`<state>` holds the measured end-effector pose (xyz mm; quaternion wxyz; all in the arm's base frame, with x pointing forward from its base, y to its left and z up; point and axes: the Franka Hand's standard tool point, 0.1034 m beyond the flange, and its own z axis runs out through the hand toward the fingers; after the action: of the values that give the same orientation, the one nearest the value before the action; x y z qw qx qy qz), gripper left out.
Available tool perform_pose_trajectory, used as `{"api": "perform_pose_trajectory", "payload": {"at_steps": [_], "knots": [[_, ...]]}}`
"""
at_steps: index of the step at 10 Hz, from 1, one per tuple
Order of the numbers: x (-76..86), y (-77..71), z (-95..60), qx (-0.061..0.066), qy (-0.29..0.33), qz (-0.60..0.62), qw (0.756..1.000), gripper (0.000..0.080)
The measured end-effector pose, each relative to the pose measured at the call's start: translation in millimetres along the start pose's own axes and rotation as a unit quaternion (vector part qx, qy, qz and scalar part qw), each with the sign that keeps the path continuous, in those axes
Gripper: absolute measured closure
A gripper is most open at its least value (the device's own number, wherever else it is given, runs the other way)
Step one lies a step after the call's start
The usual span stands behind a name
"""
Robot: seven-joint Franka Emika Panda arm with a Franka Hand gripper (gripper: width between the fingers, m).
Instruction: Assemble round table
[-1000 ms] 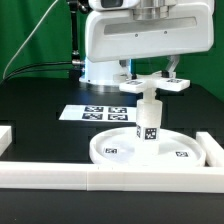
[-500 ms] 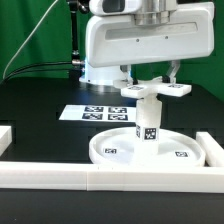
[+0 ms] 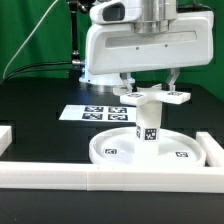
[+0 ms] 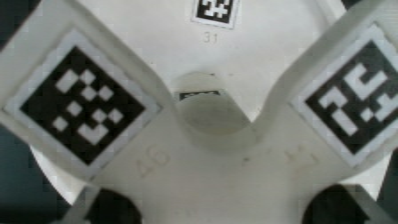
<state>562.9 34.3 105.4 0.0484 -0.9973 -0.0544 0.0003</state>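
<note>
The large round rimmed disc (image 3: 115, 150) lies flat on the black table. The short cylinder leg (image 3: 148, 126) stands upright at its middle, a tag facing the camera. The flat cross-shaped piece (image 3: 158, 96) sits on top of the leg. My gripper (image 3: 150, 84) comes down from above, its fingers on either side of the cross piece and shut on it. In the wrist view the cross piece (image 4: 214, 150) fills the picture with its tagged arms, and my dark fingertips (image 4: 111, 207) press on it from both sides.
The marker board (image 3: 92, 113) lies behind the disc toward the exterior view's left. Long white border bars run along the front (image 3: 100, 178), at the left (image 3: 5, 135) and at the right (image 3: 214, 150). A green curtain hangs behind.
My gripper has come slightly lower on the leg with the cross-shaped piece. The disc and leg stay in place.
</note>
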Motion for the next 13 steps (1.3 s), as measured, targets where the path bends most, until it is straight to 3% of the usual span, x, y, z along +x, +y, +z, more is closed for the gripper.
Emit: {"api": "perform_pose_trajectory", "payload": {"at_steps": [11,13], "knots": [[-0.2,0.5,-0.4,0.003,0.001,0.012,1.000,0.0357],[-0.2,0.5,0.0,0.008,0.002,0.080,0.997,0.0357]]}}
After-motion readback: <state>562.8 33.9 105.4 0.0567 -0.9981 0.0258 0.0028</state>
